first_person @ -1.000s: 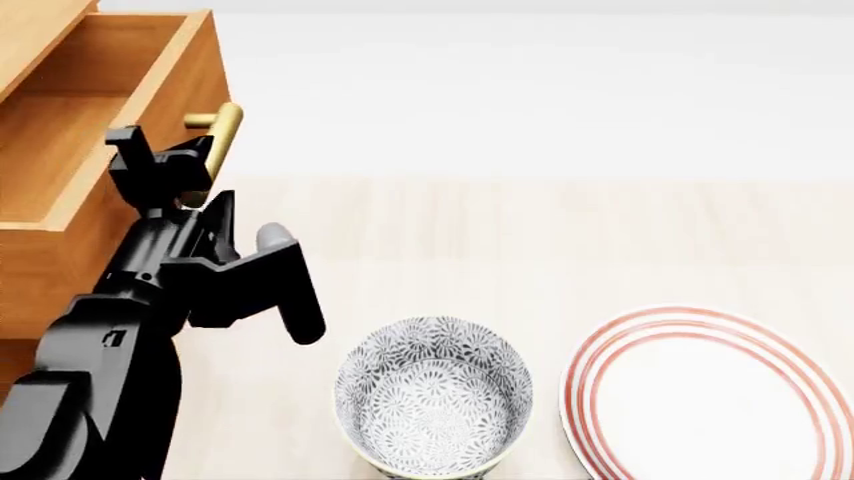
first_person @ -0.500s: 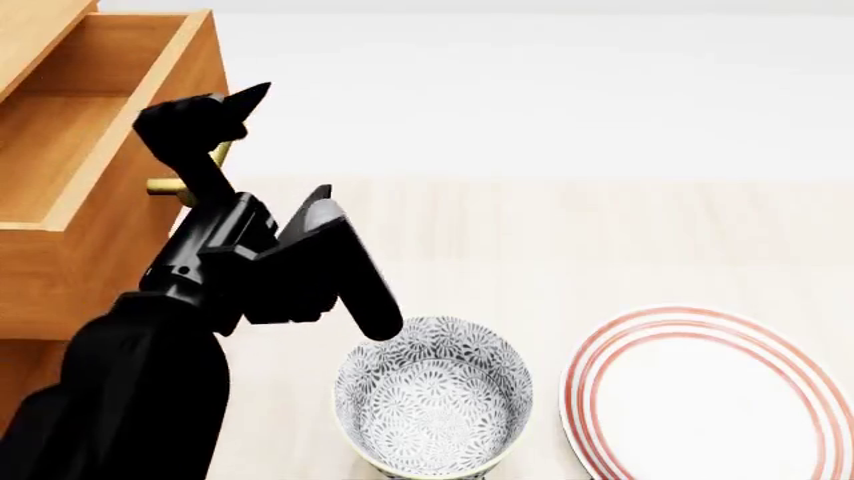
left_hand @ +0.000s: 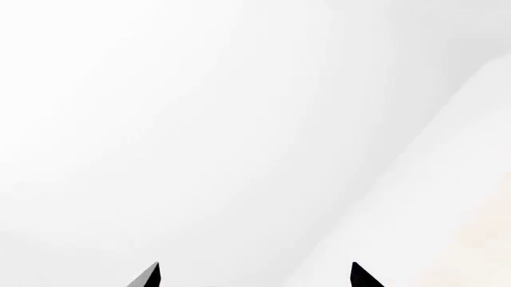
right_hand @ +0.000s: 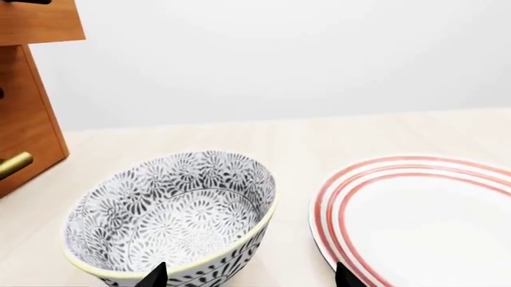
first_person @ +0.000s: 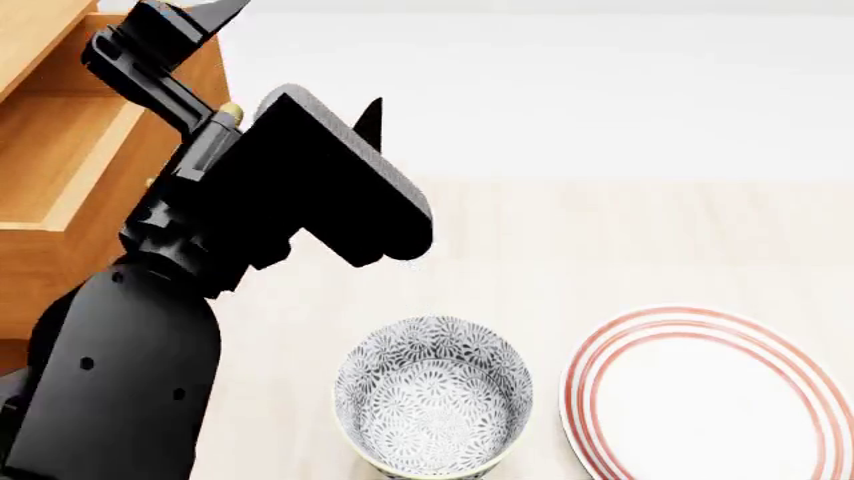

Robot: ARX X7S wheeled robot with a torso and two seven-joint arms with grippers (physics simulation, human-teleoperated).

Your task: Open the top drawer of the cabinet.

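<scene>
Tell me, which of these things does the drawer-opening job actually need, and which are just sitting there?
Part of the job:
- top drawer, pulled out
- its brass handle, mostly hidden by the arm
- cabinet
- left hand, raised clear of the handle, holding nothing

Just lying about:
- patterned bowl
- red-ringed plate
- lower drawer's handle

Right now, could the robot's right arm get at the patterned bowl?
Probably yes. The right tool sits low and close to the bowl, its tips spread, with nothing between them. The plate lies beside the bowl, apart from it, and the left arm is raised toward the cabinet.
</scene>
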